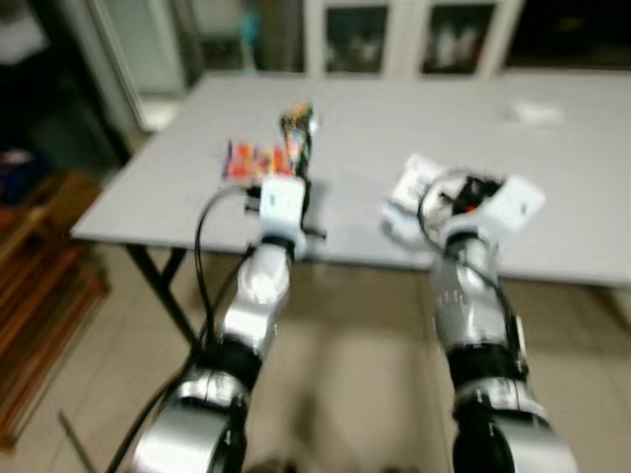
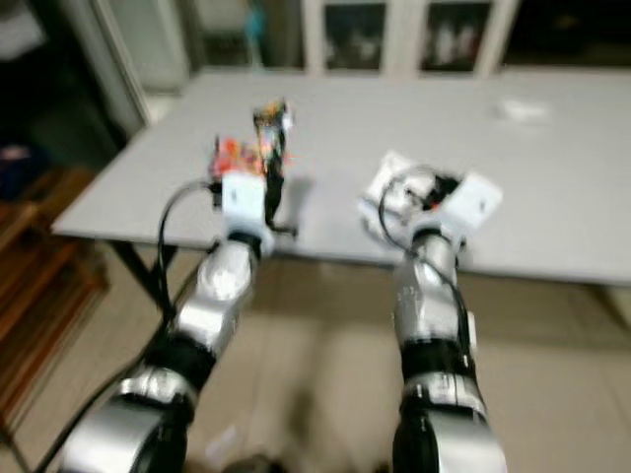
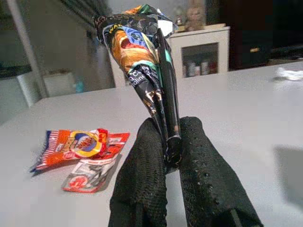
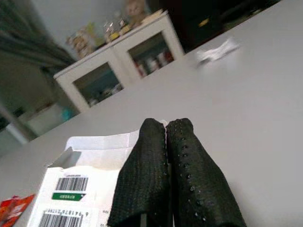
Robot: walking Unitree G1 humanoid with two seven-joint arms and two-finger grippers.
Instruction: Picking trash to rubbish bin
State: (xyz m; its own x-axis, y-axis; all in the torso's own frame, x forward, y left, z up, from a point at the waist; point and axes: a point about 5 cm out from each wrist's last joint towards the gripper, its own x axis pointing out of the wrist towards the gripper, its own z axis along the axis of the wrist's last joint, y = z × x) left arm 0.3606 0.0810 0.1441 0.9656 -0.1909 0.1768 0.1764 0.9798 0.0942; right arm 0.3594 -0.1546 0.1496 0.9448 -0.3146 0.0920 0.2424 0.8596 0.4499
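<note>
Wrappers stay secure if the left end effector (image 3: 166, 156) keeps pinching the dark snack bag (image 3: 142, 56) above the table (image 1: 414, 128), while the right end effector (image 4: 165, 130), fingers pressed together, seemingly grips the white box (image 4: 80, 189) until a bin appears.

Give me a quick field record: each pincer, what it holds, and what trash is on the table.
left pincer: shut on dark snack wrapper, held upright above the table
right pincer: fingers pressed together at the white carton; grip on it unclear
trash on table: orange snack packet with a red wrapper beside it, crumpled white scrap farther away
bin: cannot tell
</note>
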